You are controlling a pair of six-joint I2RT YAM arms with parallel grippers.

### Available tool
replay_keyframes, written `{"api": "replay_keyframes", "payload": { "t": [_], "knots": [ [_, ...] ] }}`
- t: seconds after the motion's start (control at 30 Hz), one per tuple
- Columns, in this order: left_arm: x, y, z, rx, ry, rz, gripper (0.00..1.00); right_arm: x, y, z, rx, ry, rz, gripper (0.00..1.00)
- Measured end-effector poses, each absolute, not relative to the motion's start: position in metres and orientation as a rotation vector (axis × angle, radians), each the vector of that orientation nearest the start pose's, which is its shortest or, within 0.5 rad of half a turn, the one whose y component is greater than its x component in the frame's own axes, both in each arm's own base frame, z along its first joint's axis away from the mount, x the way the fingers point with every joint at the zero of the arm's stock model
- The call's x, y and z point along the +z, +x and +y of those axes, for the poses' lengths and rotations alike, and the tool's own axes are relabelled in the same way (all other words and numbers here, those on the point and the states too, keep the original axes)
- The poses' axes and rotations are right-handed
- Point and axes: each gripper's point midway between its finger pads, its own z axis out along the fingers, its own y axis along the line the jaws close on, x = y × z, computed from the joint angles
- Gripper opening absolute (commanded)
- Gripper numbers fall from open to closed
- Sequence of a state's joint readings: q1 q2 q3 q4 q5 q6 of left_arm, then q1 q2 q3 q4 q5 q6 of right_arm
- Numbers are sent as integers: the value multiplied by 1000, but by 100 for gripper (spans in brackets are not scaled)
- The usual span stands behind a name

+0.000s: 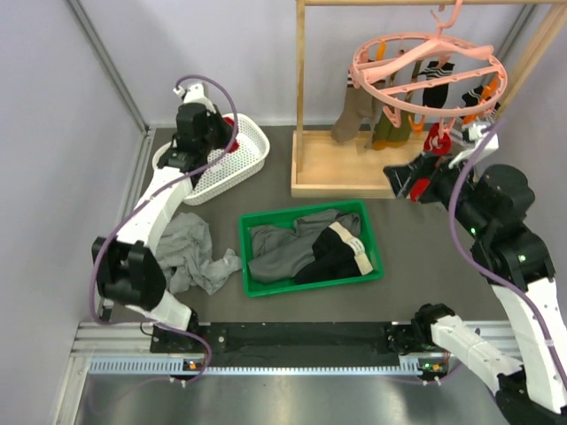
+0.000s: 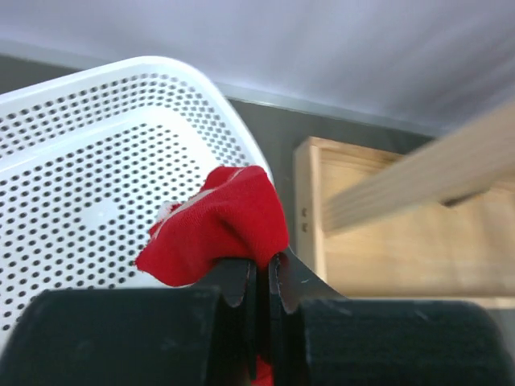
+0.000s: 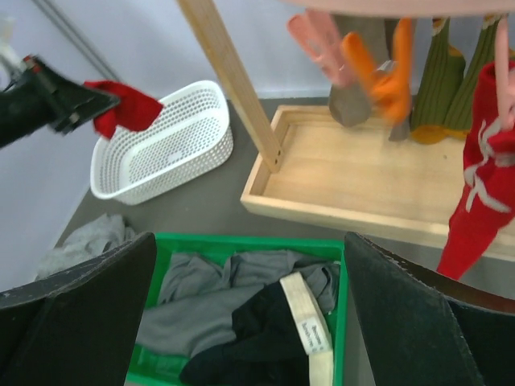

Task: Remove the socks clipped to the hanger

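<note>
Right fingers (image 3: 72,314) apart, left fingers (image 2: 302,281) tight on red sock (image 2: 229,221); dark tabletop (image 1: 400,226), pale walls (image 1: 177,44).

The round clip hanger (image 1: 425,66) is pink with pink and orange clips (image 3: 378,72), and it carries a tan-brown sock (image 1: 348,119), ribbed olive socks (image 3: 451,80), a black sock with pale stripes (image 1: 434,84), an orange-and-black sock (image 1: 478,93) and a red sock with white markings (image 3: 483,185). A second red sock (image 2: 221,221) shows a trace of white, the perforated basket (image 1: 239,159) is white, and the bin (image 1: 306,217) is green, with a grey garment (image 1: 283,248) and a black garment (image 1: 337,252) with a cream band. The loose cloth (image 1: 190,252) is grey, the rack (image 1: 306,88) light wood, the tabletop (image 1: 416,230) dark grey, and the arms (image 1: 155,208) white and black with purple cables (image 1: 202,81).
</note>
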State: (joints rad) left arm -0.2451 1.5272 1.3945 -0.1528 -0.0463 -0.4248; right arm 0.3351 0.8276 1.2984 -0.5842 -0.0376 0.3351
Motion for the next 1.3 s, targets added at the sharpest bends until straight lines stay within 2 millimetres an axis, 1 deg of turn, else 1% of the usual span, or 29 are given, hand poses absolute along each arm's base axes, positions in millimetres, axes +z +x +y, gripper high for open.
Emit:
{"api": "replay_keyframes", "payload": {
  "t": [0.07,0.13,0.17,0.2,0.27,0.3,0.33,0.4,0.43,0.47,0.5,0.57,0.63,0.7,0.83,0.9,1.0,1.07,1.17,1.23,1.3],
  "knots": [
    [285,489,-109,-398,-253,1889,0,400,239,109,553,-50,1714,99],
    [265,505,-96,-394,-299,1926,0,400,227,109,570,-65,1710,99],
    [252,513,-90,-395,-321,1953,0,400,223,109,576,-72,1708,99],
    [242,518,-86,-397,-337,1973,2,400,220,108,579,-75,1707,99],
    [213,531,-77,-386,-376,2039,14,399,214,107,581,-82,1710,99],
    [204,535,-74,-383,-385,2060,20,399,212,107,578,-85,1712,99],
    [192,540,-72,-375,-397,2091,39,396,211,106,574,-87,1720,99],
    [176,544,-72,-360,-396,2132,56,394,209,105,568,-91,1727,99],
    [171,545,-72,-353,-394,2149,63,393,208,104,567,-92,1730,99],
    [168,546,-72,-346,-394,2164,73,393,207,104,565,-92,1731,99],
    [167,547,-71,-338,-391,2174,77,393,206,103,562,-90,1730,99],
    [173,548,-72,-331,-375,2171,90,394,206,101,553,-83,1724,99],
    [181,550,-72,-329,-365,2155,96,394,208,97,534,-70,1720,99],
    [189,548,-70,-312,-359,2143,98,390,211,92,502,-46,1722,99],
    [208,536,-68,-275,-340,2117,99,367,223,78,409,26,1761,99],
    [218,520,-69,-281,-332,2104,99,357,229,69,353,69,1778,99],
    [232,488,-75,-310,-316,2086,99,344,236,55,263,129,1794,99],
    [241,469,-80,-342,-299,2072,99,343,240,51,223,126,1795,99],
    [252,440,-98,-419,-257,2048,99,344,249,50,171,84,1820,99],
    [253,421,-111,-474,-218,2041,99,348,260,51,132,59,1839,99],
    [245,403,-122,-512,-184,2057,99,353,274,52,102,39,1852,99]
  ]
}}
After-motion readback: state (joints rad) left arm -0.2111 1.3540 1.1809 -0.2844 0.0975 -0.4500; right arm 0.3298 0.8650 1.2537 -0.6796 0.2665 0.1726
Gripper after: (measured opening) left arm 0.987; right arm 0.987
